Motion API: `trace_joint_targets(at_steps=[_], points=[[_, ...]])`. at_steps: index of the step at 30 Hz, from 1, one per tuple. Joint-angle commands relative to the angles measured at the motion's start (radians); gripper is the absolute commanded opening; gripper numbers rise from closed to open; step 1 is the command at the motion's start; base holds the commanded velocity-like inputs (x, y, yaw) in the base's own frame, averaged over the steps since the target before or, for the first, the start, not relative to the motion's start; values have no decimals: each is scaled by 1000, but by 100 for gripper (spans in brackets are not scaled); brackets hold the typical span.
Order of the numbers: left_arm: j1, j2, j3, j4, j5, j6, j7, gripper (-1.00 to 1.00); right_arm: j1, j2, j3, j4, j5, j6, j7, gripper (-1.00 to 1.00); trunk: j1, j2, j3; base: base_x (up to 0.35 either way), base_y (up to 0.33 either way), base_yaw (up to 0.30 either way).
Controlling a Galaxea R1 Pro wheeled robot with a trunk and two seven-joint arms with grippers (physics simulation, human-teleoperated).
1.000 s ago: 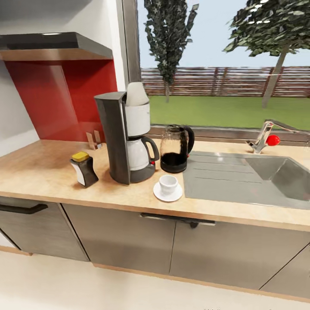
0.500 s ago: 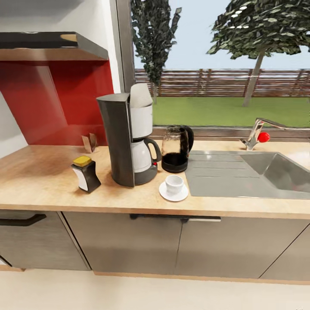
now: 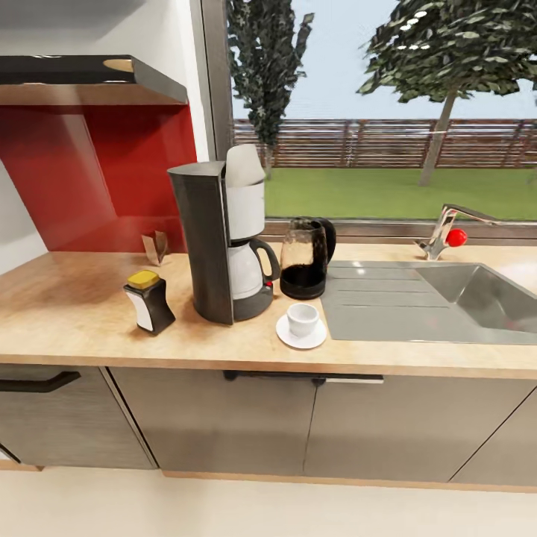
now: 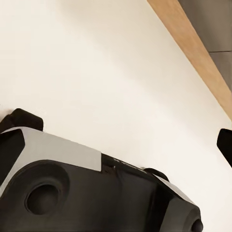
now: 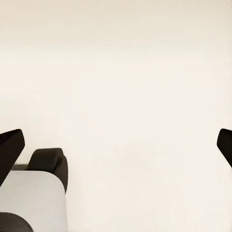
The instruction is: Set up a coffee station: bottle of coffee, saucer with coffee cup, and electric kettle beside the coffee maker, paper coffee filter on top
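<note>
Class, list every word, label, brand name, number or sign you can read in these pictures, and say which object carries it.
None can be read. The bottle of coffee has a white label panel, but no lettering shows on it. The coffee maker, the electric kettle, the coffee cup and the saucer carry no visible marks.

Glossy black rounded base (image 4: 96, 198) with pale grey panels and a round recess. Black wedge-tipped fingers (image 5: 10, 147). Grey, black-capped block (image 5: 36, 193) beside.
</note>
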Motion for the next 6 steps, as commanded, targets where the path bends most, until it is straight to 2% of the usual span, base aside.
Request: trace_joint_targets(at_steps=[1, 2, 6], points=[[0, 0, 6, 0, -1, 7, -2, 100, -2, 21, 8, 5, -11, -6, -5, 100, 0, 0, -1, 0, 0, 0], [0, 0, 6, 0, -1, 7, -2, 100, -2, 38, 8, 5, -11, -6, -10, 100, 0, 0, -1, 0, 0, 0], [0, -4, 7, 1, -1, 6, 0, 100, -1, 72, 8, 5, -11, -6, -17, 100, 0, 0, -1, 0, 0, 0]])
